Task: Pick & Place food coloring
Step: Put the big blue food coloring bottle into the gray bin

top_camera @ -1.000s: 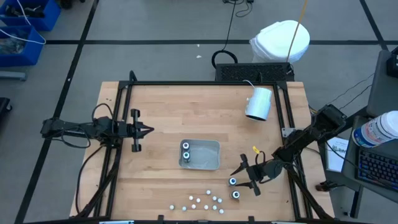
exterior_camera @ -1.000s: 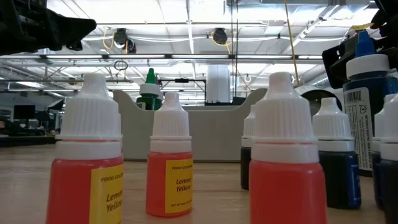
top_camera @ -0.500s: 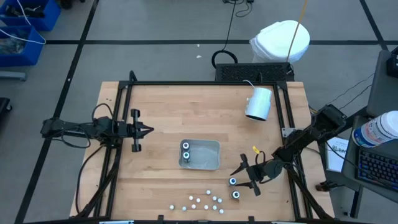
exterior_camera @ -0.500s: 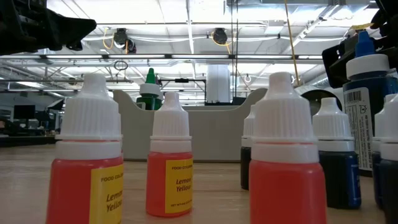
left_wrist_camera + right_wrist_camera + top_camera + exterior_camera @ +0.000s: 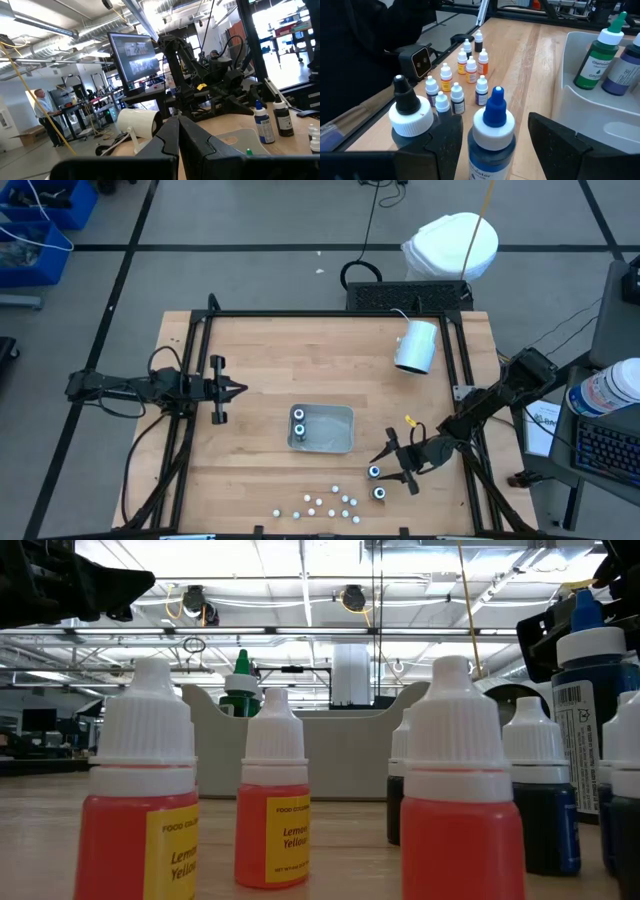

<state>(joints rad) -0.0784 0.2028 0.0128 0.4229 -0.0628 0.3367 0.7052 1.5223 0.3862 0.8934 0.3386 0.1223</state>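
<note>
A blue-capped food coloring bottle (image 5: 492,125) stands on its base on the table, between the fingers of my open right gripper (image 5: 388,473) near the table's right front. Gaps show on both sides of the bottle. A black-capped bottle (image 5: 409,111) stands just outside one finger. Two more bottles, green (image 5: 596,55) and purple (image 5: 625,70), stand upright in the grey tray (image 5: 335,430) at mid-table. My left gripper (image 5: 238,389) waits shut over the table's left side, holding nothing.
Several small white-capped bottles (image 5: 325,504) stand in a cluster by the near edge, filling the low view's foreground (image 5: 270,800). A white cylinder (image 5: 417,345) lies at the far right. Black frame rails (image 5: 190,380) border the table. A person (image 5: 45,107) stands in the room beyond.
</note>
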